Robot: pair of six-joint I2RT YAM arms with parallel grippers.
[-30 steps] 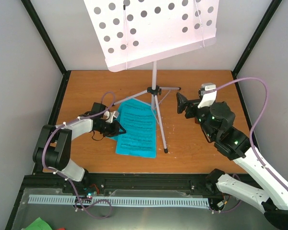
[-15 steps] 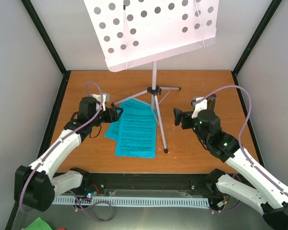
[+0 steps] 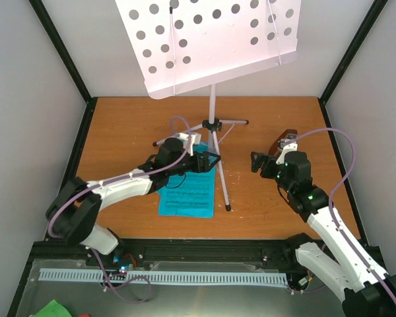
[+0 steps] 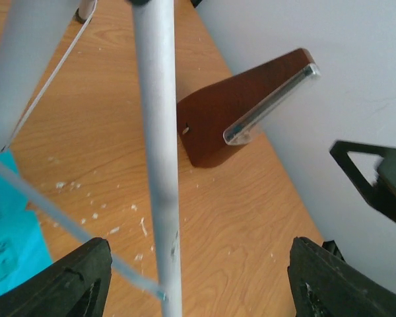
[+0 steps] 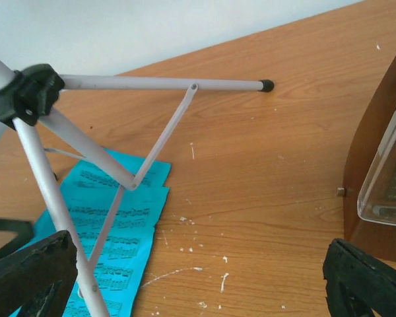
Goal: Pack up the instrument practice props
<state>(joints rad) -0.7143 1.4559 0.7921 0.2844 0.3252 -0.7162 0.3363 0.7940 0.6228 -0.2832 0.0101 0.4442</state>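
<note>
The silver music stand (image 3: 211, 124) stands mid-table, its perforated desk (image 3: 211, 39) overhead. Blue sheet-music pages (image 3: 188, 191) lie under its front leg. My left gripper (image 3: 211, 160) is open over the pages. In the left wrist view the gripper (image 4: 198, 284) has the stand's front leg (image 4: 160, 158) between its fingers, untouched. My right gripper (image 3: 259, 162) is open and empty right of the stand. In the right wrist view it (image 5: 198, 284) faces the tripod hub (image 5: 30, 92) and the pages (image 5: 112, 244). The brown metronome (image 5: 383, 165) with its clear cover sits at its right, and also shows in the left wrist view (image 4: 244, 109).
The wooden table (image 3: 119, 125) is boxed in by grey walls (image 3: 33, 132) and black frame posts. The tripod's other legs reach left (image 3: 160, 141) and right (image 3: 244, 121). White scuffs mark the wood (image 5: 218, 264).
My left gripper has swung right from the left side of the pages to the stand's front leg. My right gripper has pulled back slightly to the right.
</note>
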